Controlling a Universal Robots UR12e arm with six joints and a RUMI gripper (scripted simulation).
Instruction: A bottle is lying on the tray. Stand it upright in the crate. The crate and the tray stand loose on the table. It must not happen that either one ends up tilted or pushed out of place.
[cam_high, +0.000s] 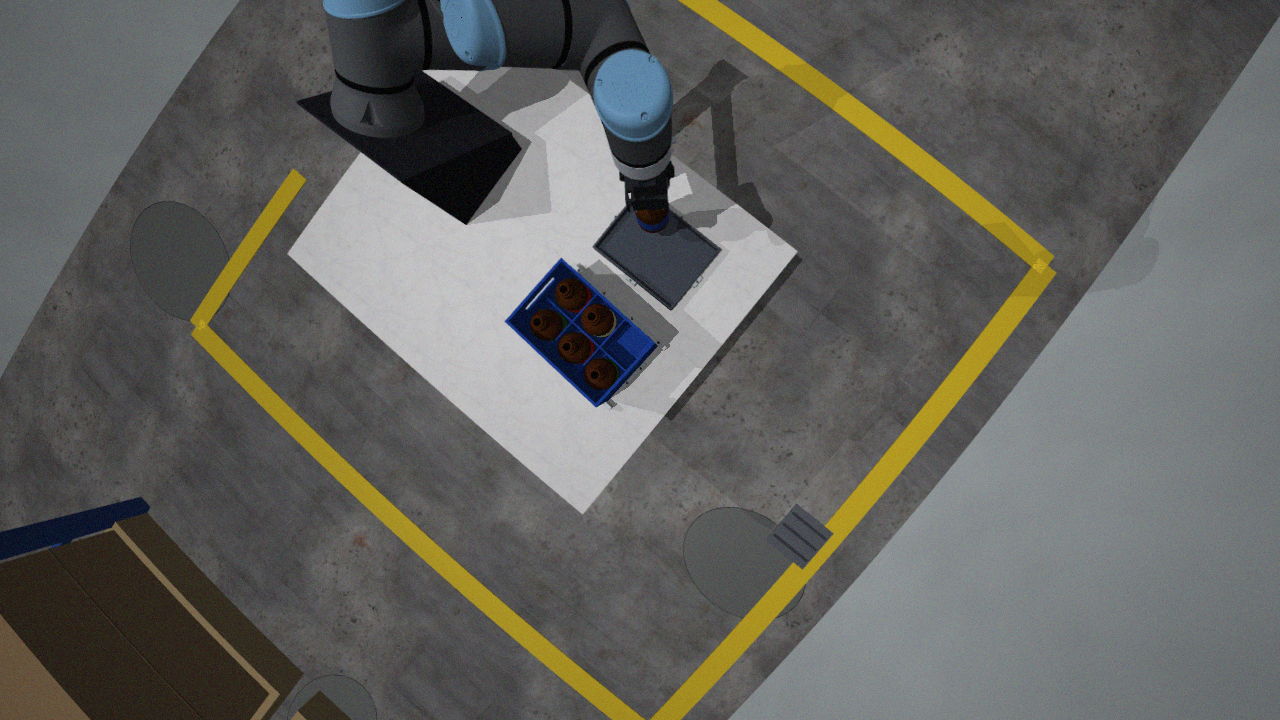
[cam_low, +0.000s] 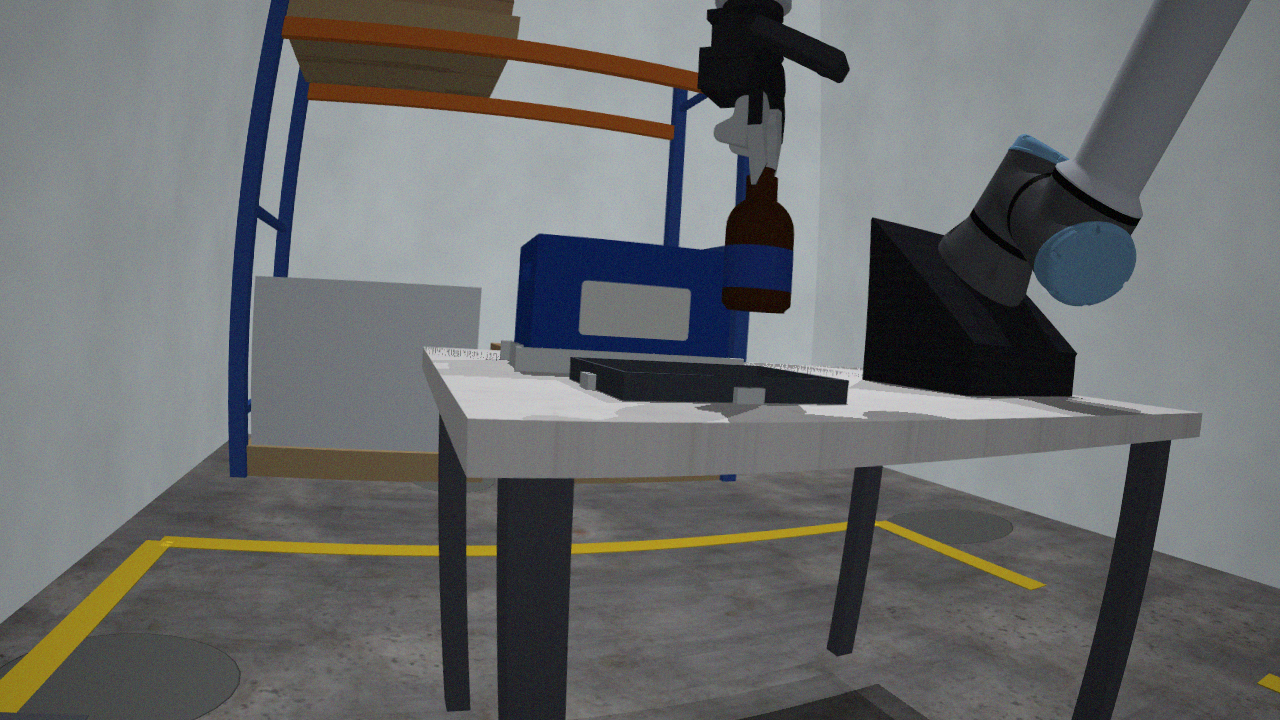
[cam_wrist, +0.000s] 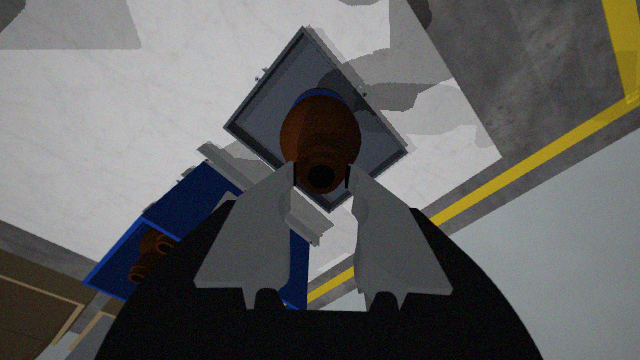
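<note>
The brown bottle (cam_high: 652, 217) (cam_low: 758, 265) (cam_wrist: 320, 130) with a blue label hangs almost upright in the air above the dark grey tray (cam_high: 662, 268) (cam_low: 778, 385) (cam_wrist: 260, 95). My gripper (cam_low: 763, 171) (cam_wrist: 320, 165) is shut on the bottle's neck, mouth up. The bottle's base is clear of the tray. The blue crate (cam_high: 551, 361) (cam_low: 550, 291) (cam_wrist: 175, 200) stands beside the tray. In the top view several of its compartments hold upright brown bottles. The compartment at its right corner (cam_high: 631, 343) shows a bare blue floor. In the wrist view the fingers and the gripper body hide part of the crate.
The crate and tray stand close together on the white table (cam_high: 429, 277) (cam_low: 626, 438) (cam_wrist: 100, 125), with a narrow gap between them. The black robot base (cam_high: 447, 170) (cam_low: 948, 349) stands at the table's other end. A shelf rack (cam_low: 241, 268) stands behind the table.
</note>
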